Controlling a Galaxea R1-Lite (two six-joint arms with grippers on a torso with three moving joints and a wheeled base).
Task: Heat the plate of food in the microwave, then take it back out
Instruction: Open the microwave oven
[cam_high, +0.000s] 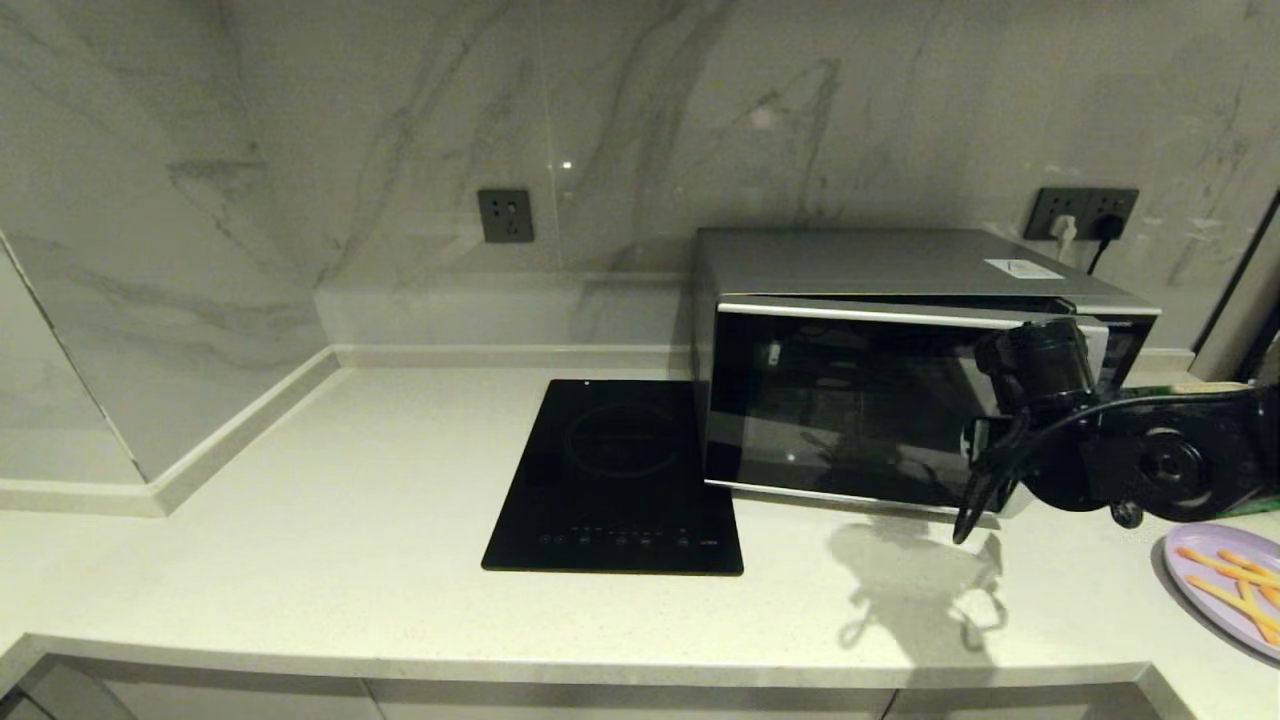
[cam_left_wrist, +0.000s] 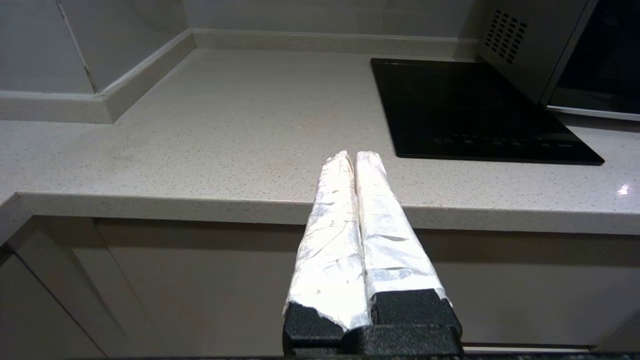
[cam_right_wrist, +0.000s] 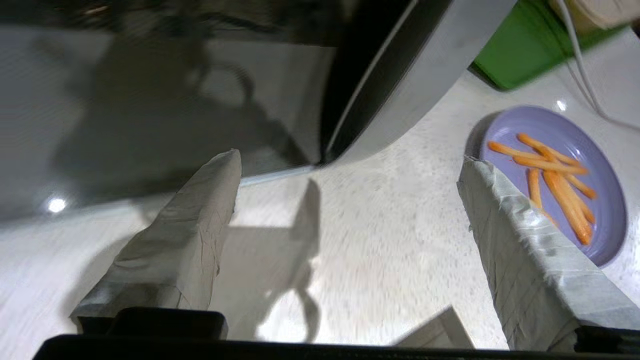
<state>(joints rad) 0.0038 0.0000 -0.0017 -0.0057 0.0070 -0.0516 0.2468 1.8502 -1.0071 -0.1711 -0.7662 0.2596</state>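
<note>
1 plate of food (cam_right_wrist: 575, 150) lies beside the spread right tool (cam_right_wrist: 350, 170).

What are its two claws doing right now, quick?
Left gripper: closed, holding nothing, parked off the counter's front edge.
Right gripper: open, empty, before the microwave, near the plate of food.

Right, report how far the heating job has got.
Nothing looks done: the microwave door is only ajar and the plate of food sits on the counter beside it. In hand: the right tool, open, hangs before the door. The left tool is parked, shut. Opening it fully, loading, heating and retrieval remain.
</note>
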